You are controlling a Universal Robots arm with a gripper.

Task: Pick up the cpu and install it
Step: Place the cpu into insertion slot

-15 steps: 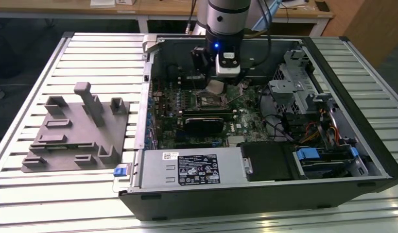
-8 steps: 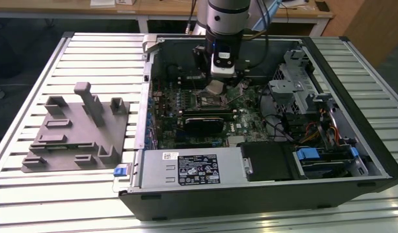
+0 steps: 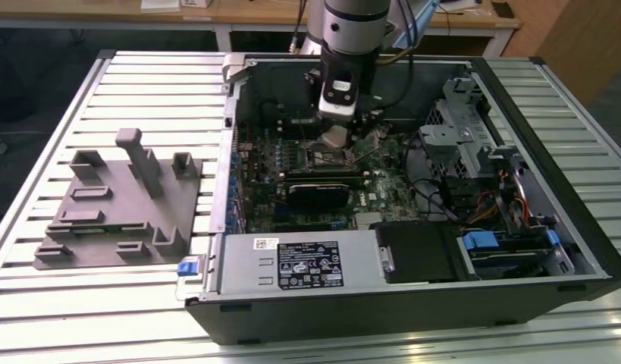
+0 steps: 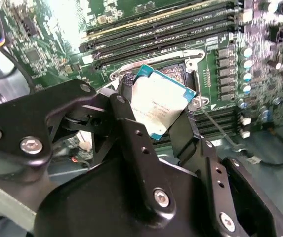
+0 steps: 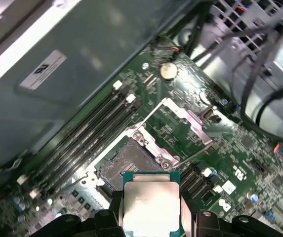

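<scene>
- Presently, the cpu [image 4: 165, 96] is clamped between the jaws of the gripper [image 4: 157, 106].
- It is held just over the open socket [image 5: 126, 164], not yet seated.
- A grey tray [image 3: 108, 220] is seen at eight o'clock of the gripper in the exterior view.

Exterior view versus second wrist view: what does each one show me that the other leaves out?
The exterior view gives the open computer case, the grey tray beside it and the arm over it. The second wrist view gives the gripper close up, its fingers pinching the cpu by its edges. Both show the cpu held tilted by the socket.
</scene>
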